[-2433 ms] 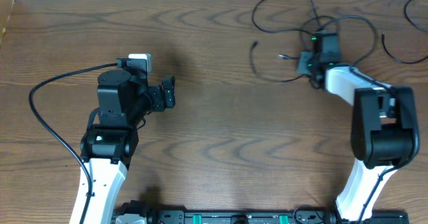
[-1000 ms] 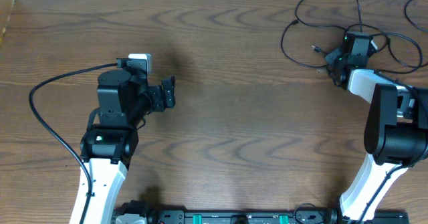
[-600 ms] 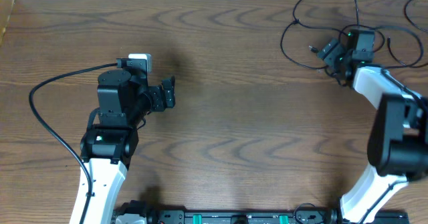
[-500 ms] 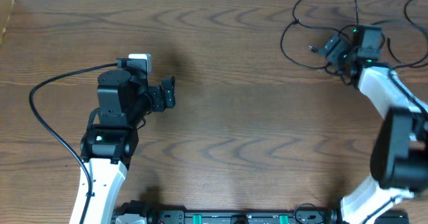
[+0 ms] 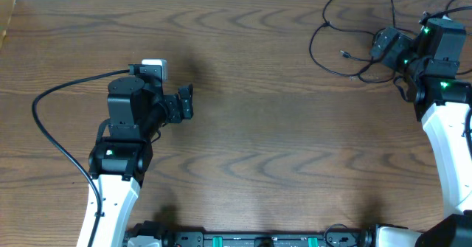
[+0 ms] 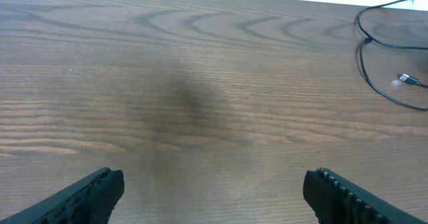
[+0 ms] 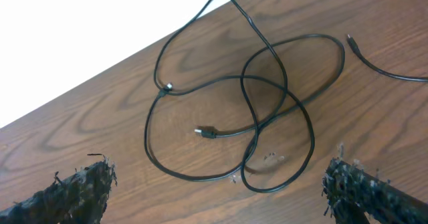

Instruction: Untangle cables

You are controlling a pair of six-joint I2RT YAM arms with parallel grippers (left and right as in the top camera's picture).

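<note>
The wooden tabletop (image 5: 280, 129) fills the view. The left arm (image 5: 122, 144) is parked mid-left, and its left hand (image 5: 184, 102) is spread wide over plain wood, gripping nothing and well apart from the work. The right arm (image 5: 446, 129) reaches to the far right corner, where the right hand (image 7: 221, 177) hovers above the cables with its fingers far apart and nothing between them.

Below it a black cable (image 7: 256, 125) lies in loose loops that cross one another near the far edge. Its plug (image 7: 206, 133) rests inside the loops. A second cable (image 7: 374, 65) lies just beside it, apart.

The step looks like choosing a fresh grip. The next move calls for lowering onto a single strand or the plug, clear of the crossings, then drawing it outward so the loops open.
</note>
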